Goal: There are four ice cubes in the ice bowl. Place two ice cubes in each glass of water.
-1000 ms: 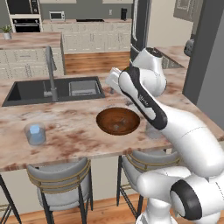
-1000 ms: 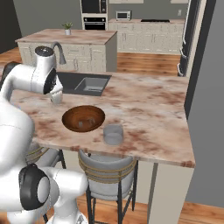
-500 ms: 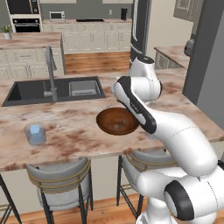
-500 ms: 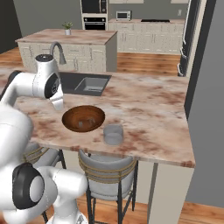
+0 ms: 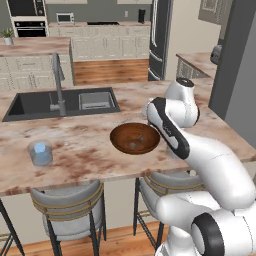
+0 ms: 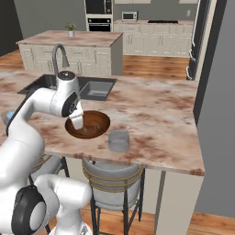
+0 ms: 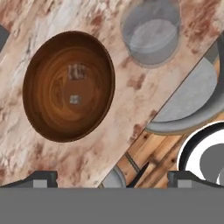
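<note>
Hovering hand (image 7: 112, 177) spread wide, dark wooden ice bowl (image 7: 68, 85), pale cubes (image 7: 77, 71) perhaps inside

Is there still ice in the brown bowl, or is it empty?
Not empty. The hand view shows pale ice cubes lying inside the wooden bowl, but they are too faint to count. The glass beside it holds none.
</note>
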Motion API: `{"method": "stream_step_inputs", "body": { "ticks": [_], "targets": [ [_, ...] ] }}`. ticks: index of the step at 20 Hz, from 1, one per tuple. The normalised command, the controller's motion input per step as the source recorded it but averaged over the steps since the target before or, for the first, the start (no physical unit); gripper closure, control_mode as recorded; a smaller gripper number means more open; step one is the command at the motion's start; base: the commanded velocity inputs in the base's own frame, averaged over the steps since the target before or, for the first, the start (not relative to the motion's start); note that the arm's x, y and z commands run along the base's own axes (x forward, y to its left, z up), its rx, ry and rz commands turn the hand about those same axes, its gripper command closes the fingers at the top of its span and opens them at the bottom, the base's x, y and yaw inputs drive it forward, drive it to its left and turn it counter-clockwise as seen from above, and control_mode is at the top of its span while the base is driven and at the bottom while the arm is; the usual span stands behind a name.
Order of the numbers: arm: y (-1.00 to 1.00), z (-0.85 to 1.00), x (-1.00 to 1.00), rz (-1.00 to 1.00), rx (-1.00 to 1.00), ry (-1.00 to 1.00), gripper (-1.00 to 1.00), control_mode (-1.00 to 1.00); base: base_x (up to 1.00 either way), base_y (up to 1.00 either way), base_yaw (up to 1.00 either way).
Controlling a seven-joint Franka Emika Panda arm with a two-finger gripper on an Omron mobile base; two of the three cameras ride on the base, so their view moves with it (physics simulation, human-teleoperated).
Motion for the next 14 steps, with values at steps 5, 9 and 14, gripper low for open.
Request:
{"method": "stream_step_inputs", "body": {
  "ticks": [5,9,14],
  "targets": [
    [0.01,-0.36,0.4,0.0,0.01,0.0,-1.0,-1.0,0.0,0.0,0.0],
    [0.13,-0.11,0.63,0.0,0.0,0.16,-1.0,-1.0,0.0,0.0,0.0],
    [0.16,-0.21,0.6,0.04,-0.01,0.18,-1.0,-1.0,0.0,0.0,0.0]
  ]
}}
